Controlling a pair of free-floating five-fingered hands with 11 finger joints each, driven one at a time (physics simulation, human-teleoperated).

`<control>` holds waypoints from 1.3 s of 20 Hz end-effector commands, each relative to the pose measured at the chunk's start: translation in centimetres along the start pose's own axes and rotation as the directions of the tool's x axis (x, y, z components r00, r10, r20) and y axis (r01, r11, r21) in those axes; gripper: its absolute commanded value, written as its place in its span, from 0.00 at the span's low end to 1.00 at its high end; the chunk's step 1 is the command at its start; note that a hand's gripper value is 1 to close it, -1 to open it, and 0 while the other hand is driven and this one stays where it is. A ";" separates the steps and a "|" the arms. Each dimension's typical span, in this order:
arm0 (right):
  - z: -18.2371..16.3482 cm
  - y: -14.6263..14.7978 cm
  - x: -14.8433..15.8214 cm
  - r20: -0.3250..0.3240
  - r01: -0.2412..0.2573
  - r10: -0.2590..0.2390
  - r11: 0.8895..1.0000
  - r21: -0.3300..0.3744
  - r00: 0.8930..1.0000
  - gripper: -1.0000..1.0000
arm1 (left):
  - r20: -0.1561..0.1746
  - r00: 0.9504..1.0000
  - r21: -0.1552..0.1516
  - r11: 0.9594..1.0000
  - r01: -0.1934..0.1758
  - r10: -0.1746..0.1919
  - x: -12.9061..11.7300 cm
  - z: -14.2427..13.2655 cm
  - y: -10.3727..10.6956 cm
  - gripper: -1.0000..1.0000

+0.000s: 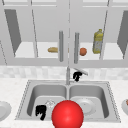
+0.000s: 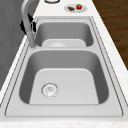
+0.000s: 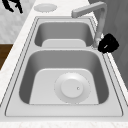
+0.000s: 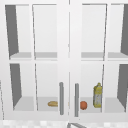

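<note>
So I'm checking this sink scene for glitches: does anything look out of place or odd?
Yes. A big red ball shows at the sink's front edge in the front view, hiding part of the basins. Otherwise things look orderly: a plate lies flat in the right basin, the right hand is by the faucet, and the left hand hangs at the left basin's front.

Brushed metal sink [image 2: 65, 110], glossy red ball [image 1: 67, 115]

In the front view, the right hand [image 1: 77, 75] sits curled at the faucet [image 1: 68, 75] behind the double sink [image 1: 111, 100], the left hand [image 1: 40, 111] hangs at the sink's front-left beside a red ball [image 1: 67, 114], and a closed wall cabinet [image 1: 67, 32] holds a bottle [image 1: 98, 41].
</note>
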 end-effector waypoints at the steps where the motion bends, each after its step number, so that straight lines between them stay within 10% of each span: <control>1: -0.3 0.1 1.1 -0.054 0.086 -0.081 0.992 0.096 0.995 1.00 | 0.000 1.000 0.000 1.000 0.000 0.000 0.0 0.0 0.0 0.50; 13: -0.4 0.0 1.3 -0.067 0.082 -0.075 0.991 0.106 0.995 1.00 | 0.000 1.000 0.000 1.000 0.000 0.000 0.0 0.0 0.0 0.50; 17: -0.9 -0.2 1.9 -0.076 0.003 0.000 0.999 0.044 0.997 1.00 | 0.000 1.000 0.000 1.000 0.000 0.000 0.0 0.0 0.0 0.50; 18: -0.2 -0.1 0.8 -0.039 -0.022 0.023 0.999 0.026 0.999 0.00 | 0.000 1.000 0.000 1.000 0.000 0.000 0.0 0.0 0.0 0.50; 26: 0.4 -0.2 -1.2 -0.011 0.015 -0.014 0.997 0.079 1.000 0.00 | 0.000 1.000 0.000 1.000 0.000 0.000 0.0 0.0 0.0 0.50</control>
